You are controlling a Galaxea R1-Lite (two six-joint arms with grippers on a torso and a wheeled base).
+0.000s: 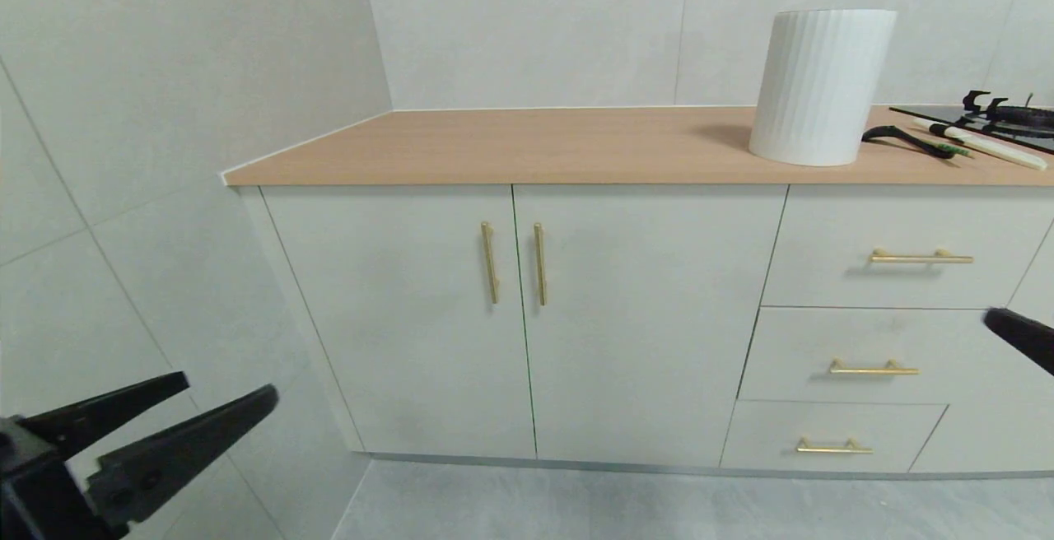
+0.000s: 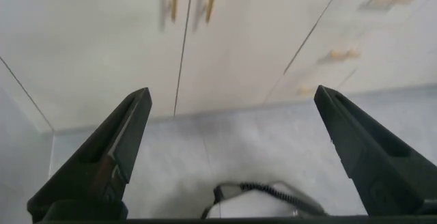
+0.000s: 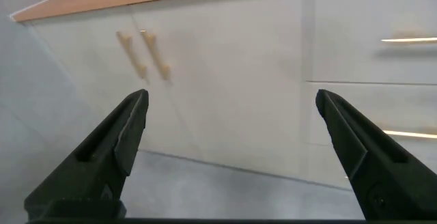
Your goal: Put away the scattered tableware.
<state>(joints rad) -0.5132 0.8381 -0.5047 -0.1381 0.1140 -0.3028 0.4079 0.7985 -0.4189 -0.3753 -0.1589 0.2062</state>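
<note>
Scattered tableware lies at the counter's far right: a black-handled utensil [image 1: 906, 139], a thin green piece [image 1: 955, 149] and a long white utensil [image 1: 988, 146]. A tall white ribbed holder [image 1: 819, 87] stands upright beside them on the wooden countertop [image 1: 535, 145]. My left gripper [image 1: 229, 384] hangs low at the left, well below the counter, open and holding nothing [image 2: 232, 91]. My right gripper [image 3: 231, 94] is open too, facing the cabinet fronts, with one of its fingers [image 1: 1021, 338] level with the middle drawer.
A black stove [image 1: 1017, 118] sits behind the utensils. Below the counter are two cabinet doors with gold handles [image 1: 515, 263] and three drawers [image 1: 873, 369]. A tiled wall closes the left side. Grey floor [image 1: 659, 507] runs along the cabinet base.
</note>
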